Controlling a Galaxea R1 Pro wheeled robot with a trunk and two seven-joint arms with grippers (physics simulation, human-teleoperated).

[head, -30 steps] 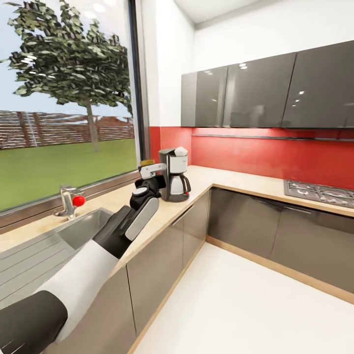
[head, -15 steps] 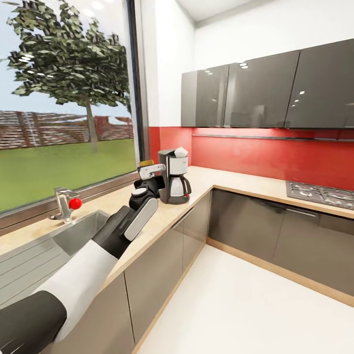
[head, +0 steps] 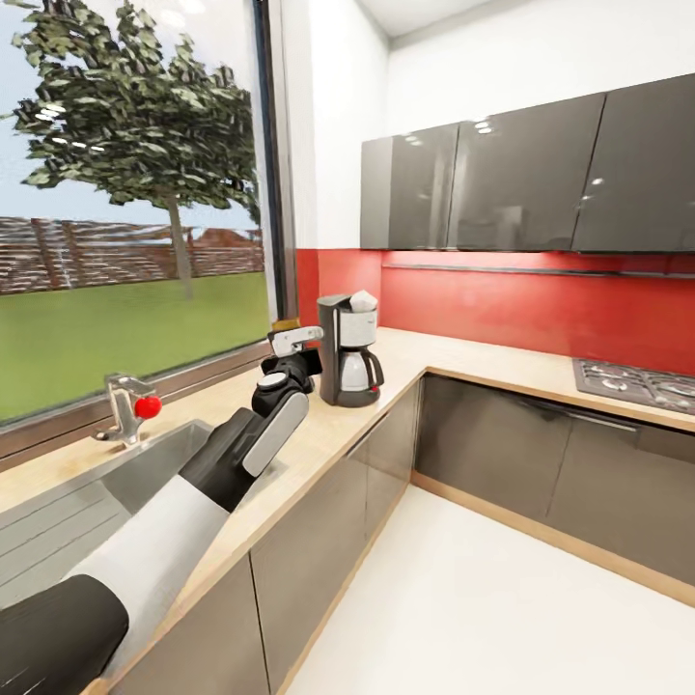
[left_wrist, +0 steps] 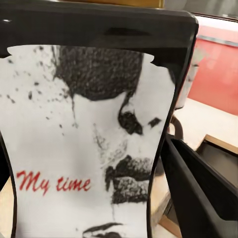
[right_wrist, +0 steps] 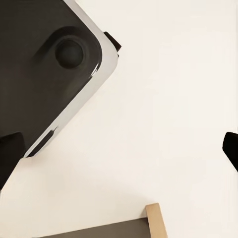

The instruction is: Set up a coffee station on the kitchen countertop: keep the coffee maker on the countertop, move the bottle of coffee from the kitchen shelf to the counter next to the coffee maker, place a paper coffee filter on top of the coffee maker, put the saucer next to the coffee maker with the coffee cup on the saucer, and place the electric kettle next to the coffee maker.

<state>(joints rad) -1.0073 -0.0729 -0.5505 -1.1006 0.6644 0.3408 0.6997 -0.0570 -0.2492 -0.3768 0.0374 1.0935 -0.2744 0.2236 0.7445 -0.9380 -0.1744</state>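
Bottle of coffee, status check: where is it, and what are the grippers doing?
Left gripper shut on bottle of coffee, beside coffee maker, over countertop. Right gripper fingertips apart over floor, open. White filter-like piece atop the machine.

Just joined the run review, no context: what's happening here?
The left gripper holds the bottle of coffee, label reading "My time", above the countertop just beside the coffee maker. A white paper coffee filter already sits on top of the machine. The bottle looks not yet set down. The right gripper hangs open over the pale floor.
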